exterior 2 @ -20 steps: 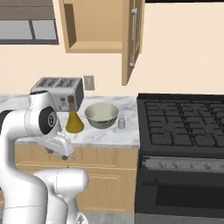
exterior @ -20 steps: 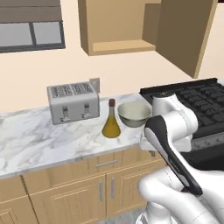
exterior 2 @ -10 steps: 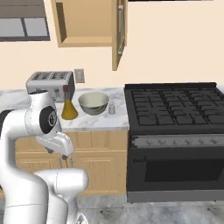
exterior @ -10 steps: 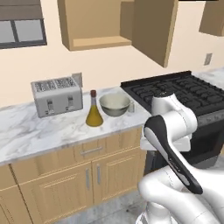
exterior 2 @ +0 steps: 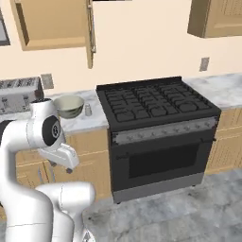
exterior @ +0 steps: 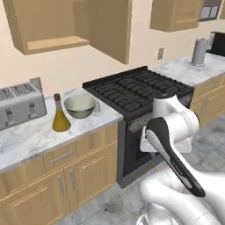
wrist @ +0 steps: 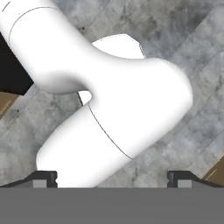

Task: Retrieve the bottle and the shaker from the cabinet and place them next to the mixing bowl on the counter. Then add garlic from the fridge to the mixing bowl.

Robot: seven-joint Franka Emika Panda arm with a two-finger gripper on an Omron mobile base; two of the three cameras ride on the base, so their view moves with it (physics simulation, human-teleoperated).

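Note:
The bottle (exterior: 60,115) of yellow oil stands on the marble counter (exterior: 26,138), just left of the mixing bowl (exterior: 81,106). The small grey shaker (exterior 2: 88,109) stands close on the bowl's (exterior 2: 69,105) other side, toward the stove. Above them the cabinet (exterior: 52,26) hangs open with a bare shelf. My gripper (wrist: 113,179) is open, its two fingertips (wrist: 46,178) wide apart with nothing between them, pointing down at grey floor tiles. The arm is folded in front of the base, away from the counter. The fridge and the garlic are out of view.
A black gas stove with an oven (exterior 2: 156,101) fills the middle ahead. A silver toaster (exterior: 19,105) sits left of the bottle. The cabinet door (exterior 2: 90,33) juts out over the counter. More counter with a paper towel roll (exterior: 198,52) lies right of the stove.
The whole picture has slid left, so the base has turned to the right and the stove is now central. The arm keeps its folded pose and the gripper stays open.

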